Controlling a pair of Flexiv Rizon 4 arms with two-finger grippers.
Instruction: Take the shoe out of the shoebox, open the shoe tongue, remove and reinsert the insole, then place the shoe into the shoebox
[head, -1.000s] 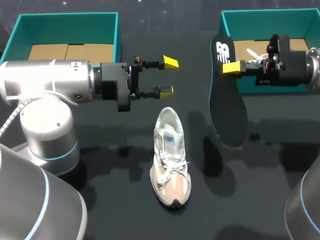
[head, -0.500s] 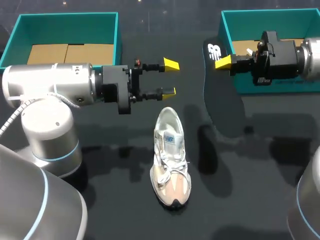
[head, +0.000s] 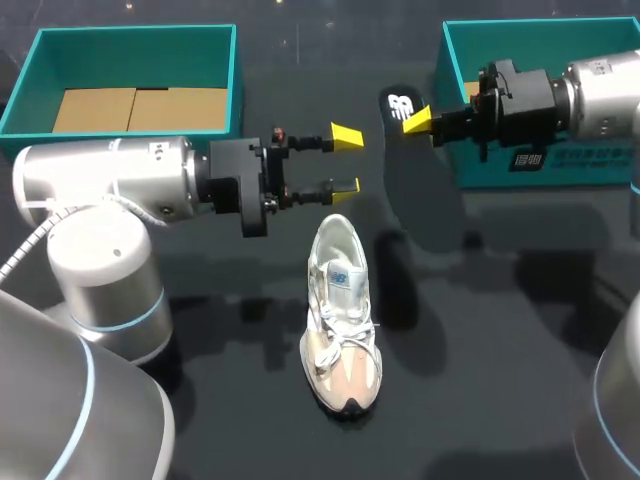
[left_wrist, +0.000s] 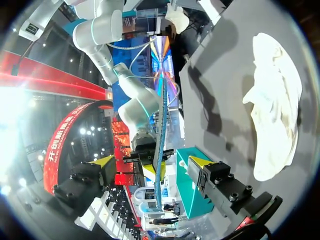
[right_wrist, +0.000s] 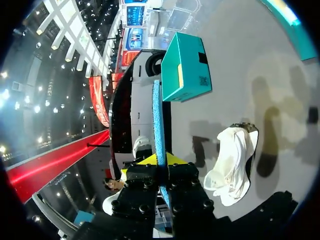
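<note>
A white and beige shoe (head: 340, 320) lies on the black table, toe toward the front edge. My left gripper (head: 346, 160) hovers open just behind its heel, nothing between the fingers. My right gripper (head: 415, 120) is shut on the top of a black insole (head: 398, 108), which hangs beside the left gripper's tips. In the left wrist view the insole (left_wrist: 161, 115) shows edge-on ahead of the open gripper (left_wrist: 152, 164), with the shoe (left_wrist: 272, 105) off to one side. In the right wrist view the insole's blue edge (right_wrist: 158, 125) rises from the shut gripper (right_wrist: 159, 160), the shoe (right_wrist: 232, 165) beside it.
Two teal shoeboxes stand at the back: one at the left (head: 135, 30), also in the right wrist view (right_wrist: 187, 67), and one at the right (head: 540, 22), behind my right arm. Bare black table surrounds the shoe.
My right arm has carried the insole leftward, from in front of the right box to close beside the left gripper. The left gripper has edged slightly right and forward.
</note>
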